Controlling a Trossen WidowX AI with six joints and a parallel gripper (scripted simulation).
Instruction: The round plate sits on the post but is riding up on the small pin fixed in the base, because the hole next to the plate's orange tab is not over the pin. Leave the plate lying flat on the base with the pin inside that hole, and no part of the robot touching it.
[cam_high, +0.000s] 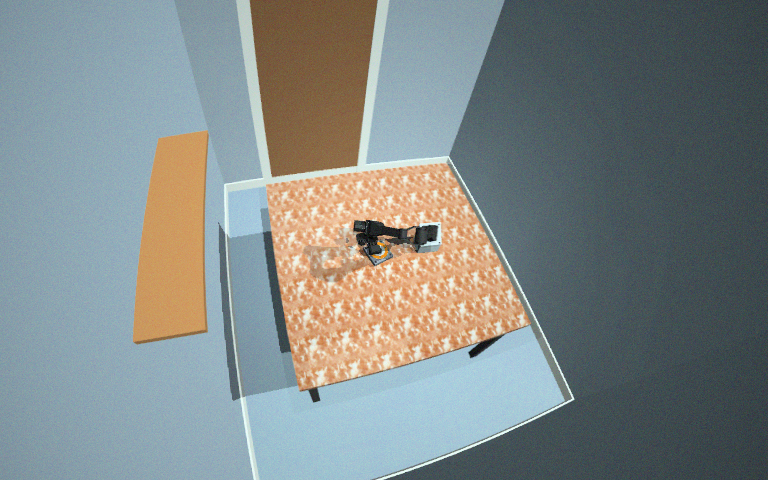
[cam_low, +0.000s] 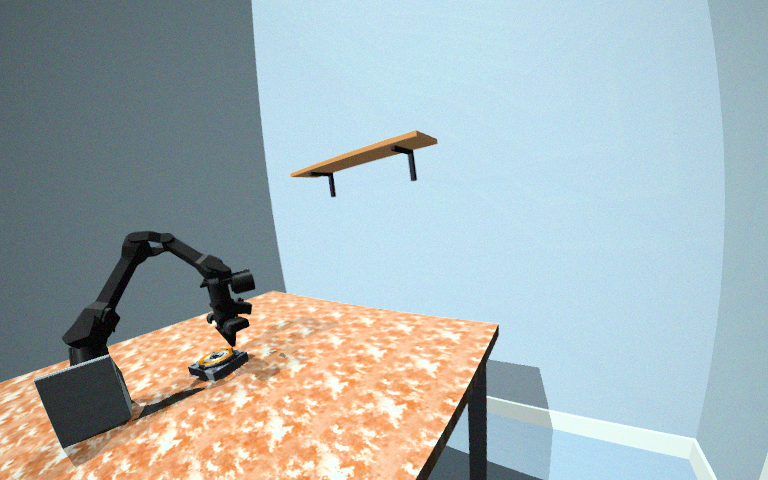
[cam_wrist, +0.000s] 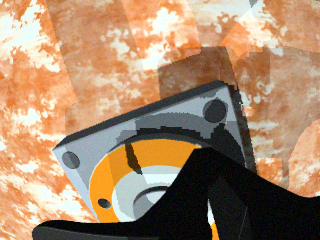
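The round plate (cam_high: 386, 250) (cam_wrist: 162, 151), with an orange ring around a white one, sits on the square grey base (cam_high: 380, 262) (cam_low: 211, 374) (cam_wrist: 95, 143). In the wrist view its left part shows a small dark hole (cam_wrist: 104, 203), and a dark streak crosses the orange. The post (cam_wrist: 146, 201) shows partly at the plate's middle. The gripper (cam_low: 233, 344) (cam_wrist: 204, 148) is shut and empty, fingertips down over the plate's edge; whether they touch it I cannot tell. The fingers hide the plate's near right part. I cannot make out the tab or the pin.
The base stands on the patterned orange table (cam_high: 419, 316) (cam_low: 339, 418), in front of the arm's mount (cam_high: 428, 247) (cam_low: 84, 399). Two dark round marks sit at the base's corners in the wrist view. A wooden shelf (cam_high: 175, 237) (cam_low: 368, 153) hangs on the wall beyond the table.
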